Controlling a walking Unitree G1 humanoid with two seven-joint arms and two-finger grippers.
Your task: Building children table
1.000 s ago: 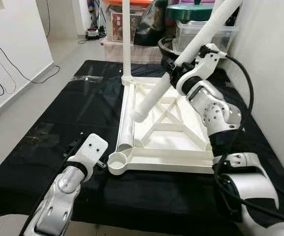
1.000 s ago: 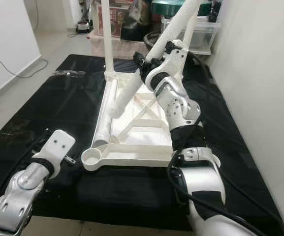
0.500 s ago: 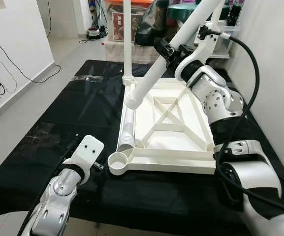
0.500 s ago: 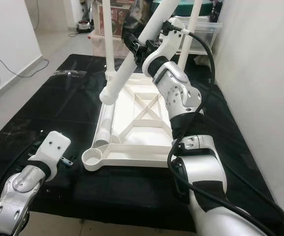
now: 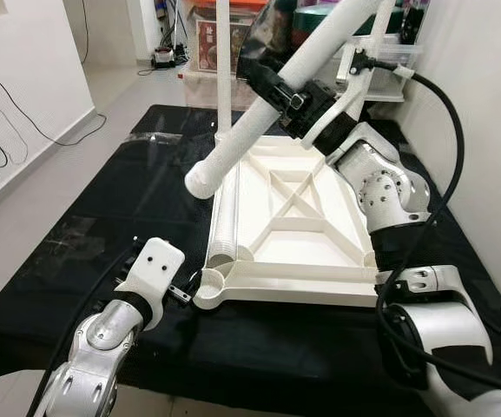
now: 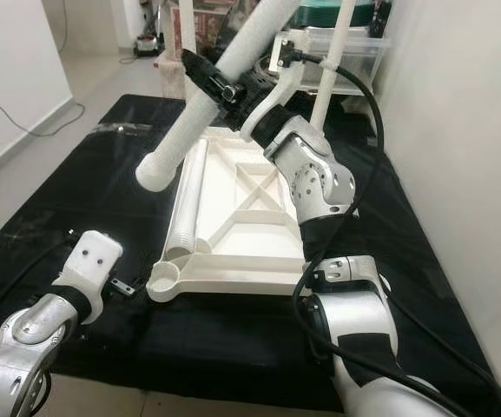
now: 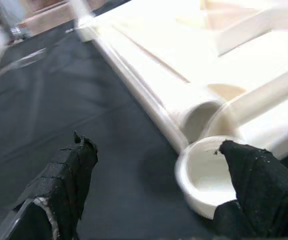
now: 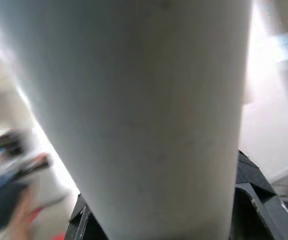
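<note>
1. The right gripper [image 5: 295, 97] is clamped round a white table leg [image 5: 259, 122], its black fingers pinching the tube partway along; the leg slants in the air above the upturned white tabletop [image 5: 289, 228], its open lower end pointing toward 8 o'clock and hanging above the top's left edge (held up like this, I judge, so the end can be brought to a socket).
2. The tabletop lies underside-up on a black mat [image 5: 85, 234], which probably keeps it from sliding; one leg [image 5: 223, 61] already stands upright in the far-left corner at 11 o'clock, another [image 6: 329, 74] stands at the far right, and a spare leg [image 5: 223, 217] lies along the left rim.
3. The left gripper [image 7: 158, 190] sits low at 7 o'clock, fingers spread wide with nothing between them, one finger [image 7: 256, 185] just beside the near-left corner socket [image 5: 208, 284]; likely there to steady that corner.
4. That round socket is empty; the mouth of the lying leg rests just behind it.
5. Behind the mat, at 12 to 1 o'clock, stand clear storage bins [image 5: 363, 65]; their contents are too cluttered to name.
</note>
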